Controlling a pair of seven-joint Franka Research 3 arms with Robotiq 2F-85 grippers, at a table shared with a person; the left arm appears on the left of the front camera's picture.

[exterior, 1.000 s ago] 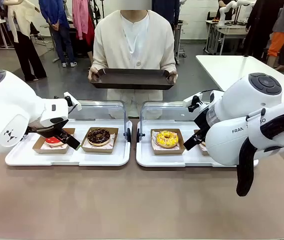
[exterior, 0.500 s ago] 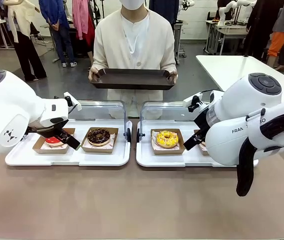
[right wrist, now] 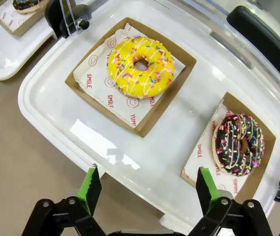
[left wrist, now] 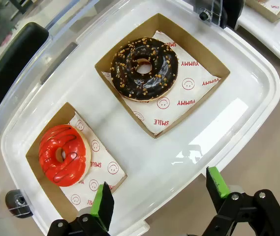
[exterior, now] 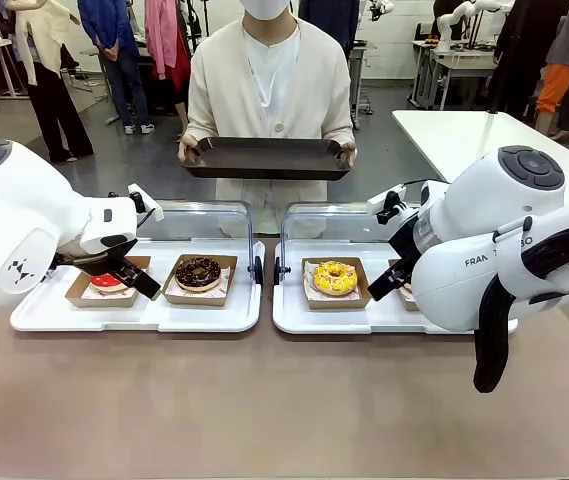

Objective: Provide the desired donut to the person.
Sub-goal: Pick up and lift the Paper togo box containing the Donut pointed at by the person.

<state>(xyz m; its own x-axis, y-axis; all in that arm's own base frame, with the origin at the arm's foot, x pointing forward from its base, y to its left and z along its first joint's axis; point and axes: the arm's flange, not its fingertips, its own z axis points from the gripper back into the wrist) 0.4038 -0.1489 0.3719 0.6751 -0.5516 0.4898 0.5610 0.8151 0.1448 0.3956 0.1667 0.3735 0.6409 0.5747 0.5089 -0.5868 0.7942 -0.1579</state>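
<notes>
Two white trays hold donuts in brown paper boxes. On the left tray [exterior: 134, 318] sit a red glazed donut [left wrist: 64, 155] and a chocolate donut with nut crumbs [left wrist: 144, 69]. On the right tray [exterior: 336, 320] sit a yellow sprinkled donut [right wrist: 140, 67] and a chocolate donut with coloured sprinkles [right wrist: 238, 144]. My left gripper [left wrist: 157, 194] hovers open above the left tray's near edge. My right gripper [right wrist: 144, 189] hovers open above the right tray's near edge. Neither holds anything. The person [exterior: 269, 80] in a cream cardigan stands across the table holding a dark tray [exterior: 266, 158].
Clear hinged lids [exterior: 196, 222] stand open behind both trays, with black hinges [exterior: 258, 268] between them. The brown tabletop [exterior: 264, 410] in front is bare. A white table [exterior: 484, 130] stands at the back right, and bystanders stand far behind.
</notes>
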